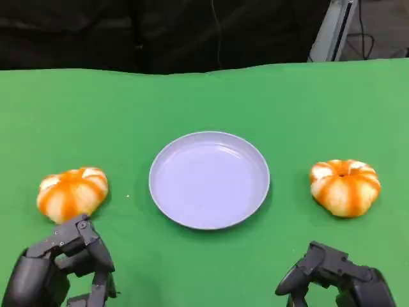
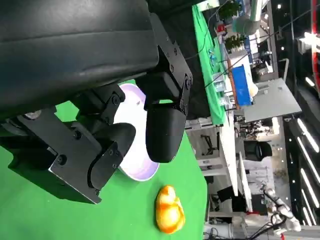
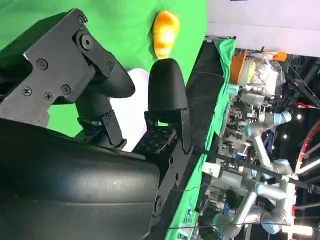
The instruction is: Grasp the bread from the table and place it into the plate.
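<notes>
While both hands hover low near the table edge, you see left hand (image 1: 61, 265) and right hand (image 1: 335, 278) empty, fingers apart; breads (image 1: 72, 193) (image 1: 345, 186) flank the plate (image 1: 209, 180).

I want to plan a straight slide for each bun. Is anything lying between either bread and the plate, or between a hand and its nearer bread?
Nothing visible. Bare green cloth separates the left bread and the right bread from the plate. The left hand sits just before the left bread; the right hand has open cloth to the right bread.
</notes>
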Robot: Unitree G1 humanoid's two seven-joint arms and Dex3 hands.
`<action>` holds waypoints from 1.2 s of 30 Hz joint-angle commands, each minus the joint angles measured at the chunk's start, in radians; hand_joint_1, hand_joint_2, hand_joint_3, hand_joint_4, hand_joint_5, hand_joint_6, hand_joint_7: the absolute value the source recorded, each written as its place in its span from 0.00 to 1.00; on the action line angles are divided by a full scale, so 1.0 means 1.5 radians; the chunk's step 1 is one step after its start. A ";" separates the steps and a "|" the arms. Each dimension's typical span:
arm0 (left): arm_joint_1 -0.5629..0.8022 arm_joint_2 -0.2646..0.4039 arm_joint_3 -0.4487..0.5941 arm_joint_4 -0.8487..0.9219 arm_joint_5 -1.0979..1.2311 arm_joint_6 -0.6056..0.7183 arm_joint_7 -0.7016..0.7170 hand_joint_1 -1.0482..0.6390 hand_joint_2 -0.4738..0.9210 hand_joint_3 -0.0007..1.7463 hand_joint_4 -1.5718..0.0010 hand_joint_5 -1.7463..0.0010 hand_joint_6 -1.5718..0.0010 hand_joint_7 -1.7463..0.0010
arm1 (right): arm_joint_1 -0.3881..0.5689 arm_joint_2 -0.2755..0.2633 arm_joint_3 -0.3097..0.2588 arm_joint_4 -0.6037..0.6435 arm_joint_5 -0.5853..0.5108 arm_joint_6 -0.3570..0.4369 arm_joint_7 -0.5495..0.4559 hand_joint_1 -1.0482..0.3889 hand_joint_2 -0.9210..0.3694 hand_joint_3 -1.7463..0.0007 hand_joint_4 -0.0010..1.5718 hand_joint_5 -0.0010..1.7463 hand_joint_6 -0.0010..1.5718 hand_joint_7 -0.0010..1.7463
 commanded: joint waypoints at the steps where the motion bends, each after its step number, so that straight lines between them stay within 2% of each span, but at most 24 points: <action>1: -0.003 0.005 0.005 0.003 -0.005 -0.011 -0.006 0.66 0.59 0.84 0.42 0.00 0.51 0.03 | 0.000 -0.003 -0.004 0.001 0.009 -0.009 -0.001 0.77 0.49 0.15 0.52 0.94 0.54 0.77; 8: -0.023 0.014 0.010 0.016 -0.002 -0.012 -0.011 0.66 0.59 0.84 0.42 0.00 0.51 0.03 | -0.014 0.001 -0.006 0.017 0.008 -0.015 -0.003 0.77 0.49 0.15 0.52 0.94 0.54 0.76; 9: -0.039 0.022 0.013 0.025 0.002 -0.014 -0.015 0.66 0.62 0.80 0.46 0.07 0.52 0.16 | -0.024 0.003 -0.007 0.029 0.008 -0.020 -0.005 0.76 0.51 0.13 0.54 0.94 0.56 0.77; 10: -0.053 0.037 0.018 0.028 0.016 -0.006 -0.016 0.66 0.64 0.78 0.47 0.10 0.51 0.23 | -0.030 0.005 -0.008 0.038 0.007 -0.024 -0.007 0.76 0.52 0.12 0.55 0.94 0.56 0.77; 12: -0.065 0.063 0.023 0.022 0.055 0.009 -0.008 0.62 0.73 0.59 0.52 0.29 0.52 0.47 | -0.034 0.007 -0.008 0.045 0.004 -0.028 -0.009 0.75 0.53 0.12 0.55 0.94 0.57 0.77; 13: -0.067 0.071 0.024 0.018 0.071 0.015 -0.003 0.60 0.77 0.52 0.54 0.35 0.51 0.56 | -0.035 0.008 -0.008 0.047 0.003 -0.030 -0.010 0.75 0.53 0.12 0.55 0.94 0.57 0.77; 14: -0.068 0.081 0.026 0.010 0.089 0.028 0.002 0.60 0.80 0.47 0.54 0.38 0.51 0.61 | -0.036 0.008 -0.008 0.049 0.001 -0.033 -0.011 0.75 0.53 0.12 0.55 0.94 0.57 0.77; 15: -0.069 0.087 0.027 0.005 0.101 0.039 0.005 0.58 0.83 0.40 0.56 0.45 0.52 0.71 | -0.037 0.008 -0.009 0.051 -0.001 -0.035 -0.013 0.75 0.53 0.12 0.56 0.93 0.57 0.77; 17: -0.076 0.105 0.029 -0.005 0.141 0.052 0.012 0.57 0.86 0.35 0.56 0.49 0.51 0.78 | -0.039 0.008 -0.008 0.053 -0.001 -0.037 -0.013 0.75 0.53 0.12 0.56 0.93 0.57 0.77; 18: -0.082 0.115 0.030 -0.009 0.166 0.056 0.016 0.52 0.92 0.23 0.60 0.58 0.54 0.85 | -0.039 0.008 -0.008 0.053 -0.001 -0.037 -0.013 0.75 0.53 0.12 0.56 0.93 0.57 0.77; 19: -0.085 0.121 0.031 -0.012 0.184 0.060 0.019 0.50 0.96 0.15 0.61 0.62 0.54 0.89 | -0.040 0.008 -0.008 0.053 0.000 -0.038 -0.013 0.75 0.53 0.12 0.56 0.93 0.58 0.76; 22: -0.087 0.125 0.030 -0.015 0.198 0.065 0.024 0.48 1.00 0.08 0.61 0.67 0.55 0.93 | -0.040 0.008 -0.009 0.054 0.000 -0.039 -0.013 0.75 0.53 0.12 0.56 0.93 0.58 0.76; 23: -0.096 0.145 0.028 -0.025 0.242 0.076 0.026 0.48 1.00 0.07 0.61 0.67 0.55 0.93 | -0.038 0.008 -0.008 0.051 -0.003 -0.036 -0.014 0.75 0.53 0.12 0.56 0.93 0.58 0.76; 24: -0.103 0.160 0.027 -0.033 0.277 0.085 0.028 0.39 0.99 0.05 0.68 0.71 0.60 0.96 | -0.037 0.008 -0.008 0.049 -0.005 -0.034 -0.015 0.75 0.54 0.12 0.56 0.93 0.58 0.76; 25: -0.108 0.169 0.027 -0.038 0.302 0.092 0.030 0.37 1.00 0.04 0.70 0.72 0.62 0.97 | -0.036 0.008 -0.008 0.047 -0.006 -0.033 -0.015 0.74 0.54 0.12 0.56 0.93 0.58 0.76; 29: -0.111 0.174 0.024 -0.046 0.322 0.104 0.033 0.34 1.00 0.02 0.72 0.74 0.64 0.99 | -0.036 0.008 -0.008 0.047 -0.007 -0.032 -0.017 0.74 0.54 0.12 0.56 0.93 0.58 0.76; 30: -0.124 0.192 0.017 -0.046 0.369 0.114 0.038 0.34 1.00 0.02 0.73 0.74 0.64 0.99 | -0.036 0.007 -0.008 0.047 -0.007 -0.032 -0.017 0.74 0.54 0.12 0.56 0.93 0.58 0.76; 31: -0.135 0.205 0.013 -0.046 0.405 0.121 0.042 0.32 1.00 0.02 0.79 0.77 0.70 0.99 | -0.036 0.006 -0.008 0.047 -0.007 -0.032 -0.016 0.74 0.54 0.11 0.56 0.93 0.58 0.76; 33: -0.155 0.222 0.002 -0.044 0.470 0.136 0.053 0.29 1.00 0.01 0.84 0.81 0.75 1.00 | -0.034 0.006 -0.008 0.046 -0.004 -0.030 -0.015 0.73 0.55 0.11 0.56 0.93 0.58 0.76; 36: -0.160 0.223 -0.003 -0.044 0.489 0.144 0.060 0.28 1.00 0.01 0.85 0.82 0.77 1.00 | -0.034 0.006 -0.008 0.046 -0.003 -0.029 -0.014 0.73 0.55 0.11 0.56 0.93 0.58 0.76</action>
